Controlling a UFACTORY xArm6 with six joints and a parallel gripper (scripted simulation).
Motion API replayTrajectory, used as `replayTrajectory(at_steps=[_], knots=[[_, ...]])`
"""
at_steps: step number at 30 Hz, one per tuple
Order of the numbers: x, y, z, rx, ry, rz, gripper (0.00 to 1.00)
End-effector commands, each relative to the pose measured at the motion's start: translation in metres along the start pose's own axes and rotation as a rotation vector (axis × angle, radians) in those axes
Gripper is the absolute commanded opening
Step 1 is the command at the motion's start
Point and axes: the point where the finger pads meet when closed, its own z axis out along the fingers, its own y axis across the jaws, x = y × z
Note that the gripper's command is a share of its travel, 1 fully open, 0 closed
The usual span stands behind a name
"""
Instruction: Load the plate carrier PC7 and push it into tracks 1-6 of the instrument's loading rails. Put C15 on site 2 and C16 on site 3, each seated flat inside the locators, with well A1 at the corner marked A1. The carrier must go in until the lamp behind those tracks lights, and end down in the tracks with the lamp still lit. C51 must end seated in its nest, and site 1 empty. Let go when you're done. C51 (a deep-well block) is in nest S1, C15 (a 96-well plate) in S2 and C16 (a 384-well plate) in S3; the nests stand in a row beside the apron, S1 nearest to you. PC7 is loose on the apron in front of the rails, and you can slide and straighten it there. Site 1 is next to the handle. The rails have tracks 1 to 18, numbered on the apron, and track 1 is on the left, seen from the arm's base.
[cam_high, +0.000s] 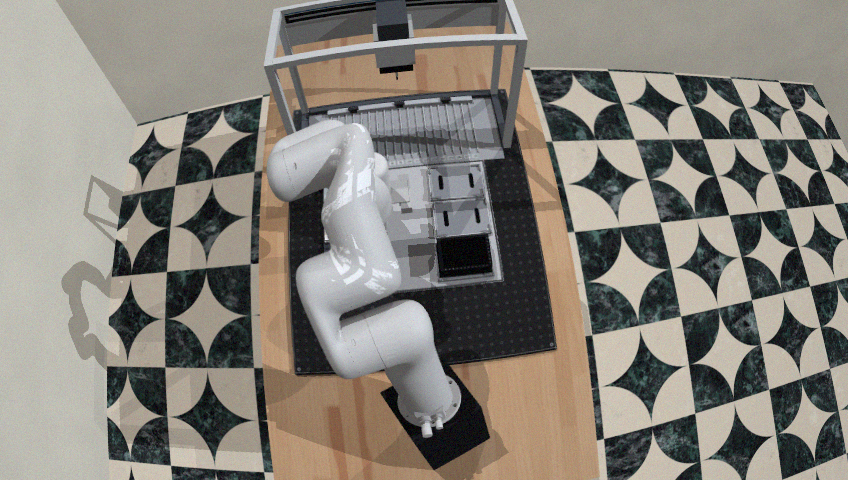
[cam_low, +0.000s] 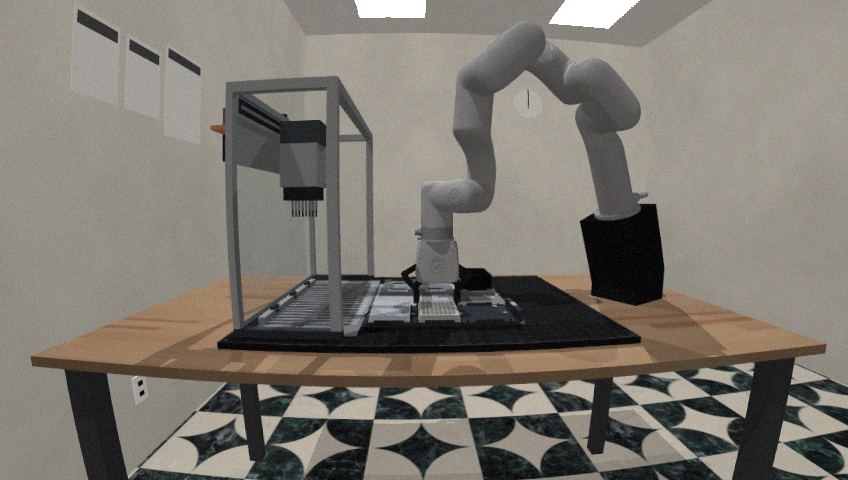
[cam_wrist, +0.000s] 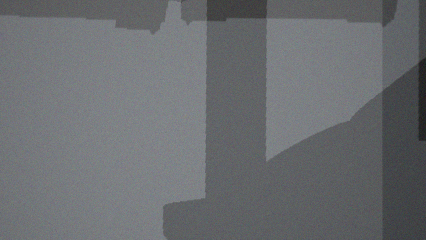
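Three nests stand in a row beside the apron. The nearest one holds a dark block, C51 (cam_high: 464, 255), black and full of tiny wells. The next two nests (cam_high: 462, 217) look pale grey with two short dark slots each, and no plate shows in them from the top view.

From the side view, a white plate with many small wells (cam_low: 438, 308) lies low on the grey carrier PC7 (cam_low: 389, 309). I cannot tell if it is C15 or C16. The carrier sits on the apron in front of the rails (cam_high: 428, 127), and the arm hides most of it from above.

The gripper (cam_low: 438, 291) hangs right over that white plate, very close to it, pointing straight down. Its fingers are spread wide and hold the carrier. The wrist view shows only flat grey surface and shadows.

The arm (cam_high: 351, 237) bends over the black mat (cam_high: 523, 297). The tall grey frame (cam_low: 333, 178) stands over the rails on the wooden table (cam_low: 714, 344).
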Motion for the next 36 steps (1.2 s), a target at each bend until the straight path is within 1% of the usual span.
replayTrajectory(at_steps=[1,12,20,29,31,36], knots=[[0.002,-0.001,-0.001,0.003,0.000,0.000,1.00],[0.010,-0.001,-0.001,0.003,0.000,0.000,1.00],[0.010,-0.001,-0.001,0.003,0.000,0.000,1.00],[0.010,-0.001,-0.016,0.003,0.000,0.000,1.00],[0.010,-0.001,-0.016,0.003,0.000,0.000,1.00],[0.010,-0.001,-0.024,0.003,0.000,0.000,1.00]])
